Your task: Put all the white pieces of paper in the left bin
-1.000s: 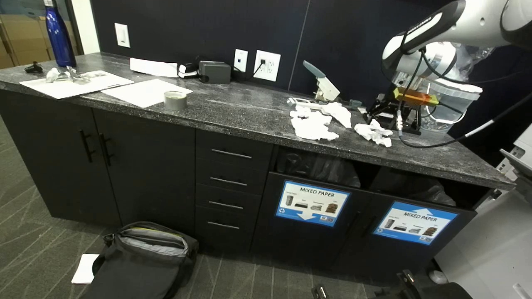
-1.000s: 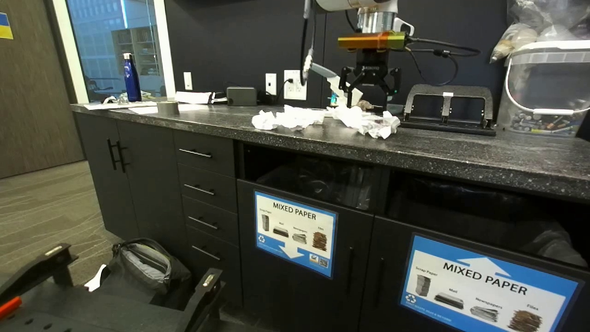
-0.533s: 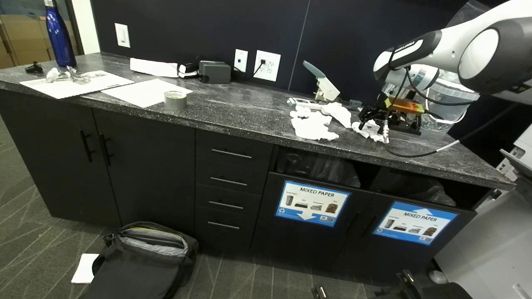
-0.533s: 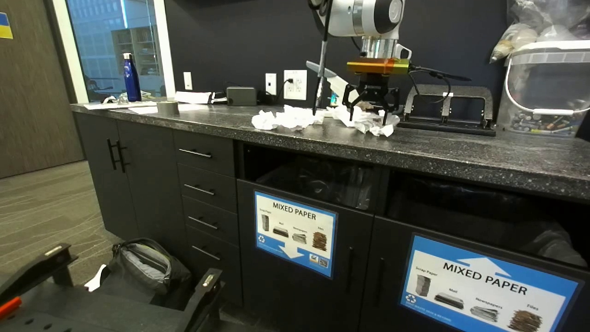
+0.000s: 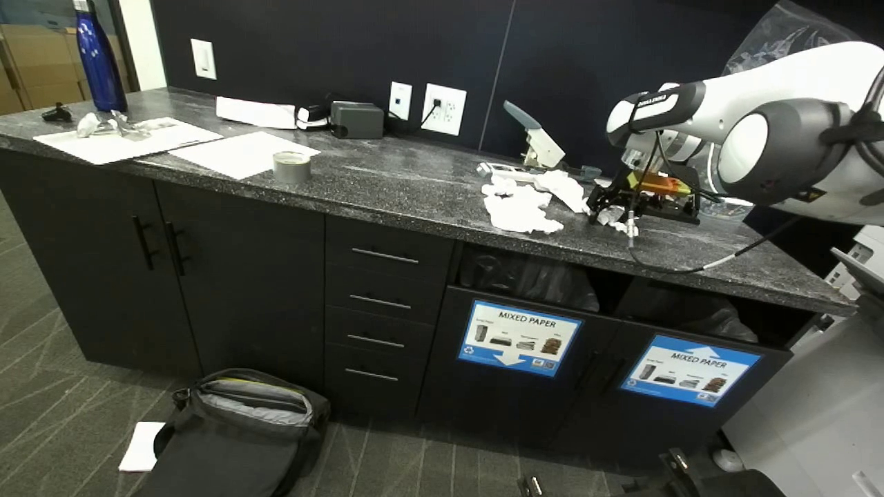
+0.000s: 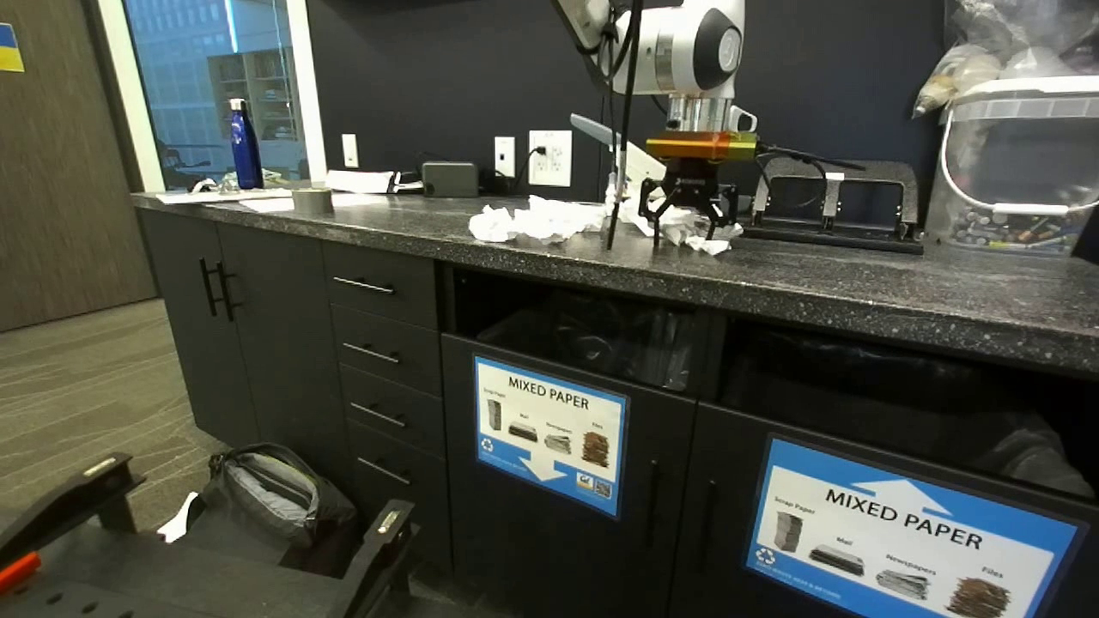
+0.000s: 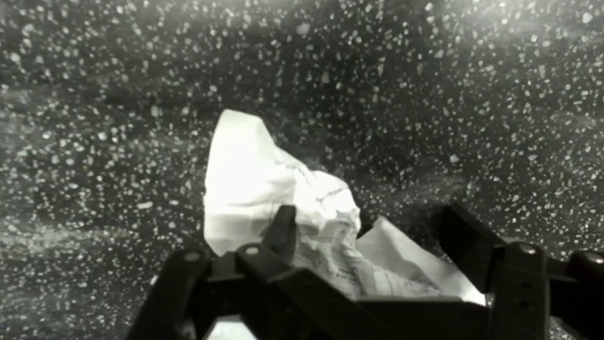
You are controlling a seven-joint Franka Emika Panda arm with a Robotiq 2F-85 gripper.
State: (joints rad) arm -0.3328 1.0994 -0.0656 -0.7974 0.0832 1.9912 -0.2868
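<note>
In the wrist view my gripper stands open, its fingers wide apart on either side of a crumpled white piece of paper. In an exterior view the gripper is low over the counter, fingertips among that paper, which they partly hide. To its left lie other white pieces of paper: a crumpled one near the counter edge and another by the stapler. Below the counter is the left bin, a dark front under a slot with a plastic liner; its label points down.
The right bin adjoins, its label upside-down arrow pointing up. A stapler, a hole punch and a clear bucket stand near the arm. Further left are a tape roll, flat sheets and a blue bottle.
My gripper has come down onto the paper at the counter's right part, and its fingers have drawn slightly together. That paper is now more hidden behind them; the other papers have not moved.
</note>
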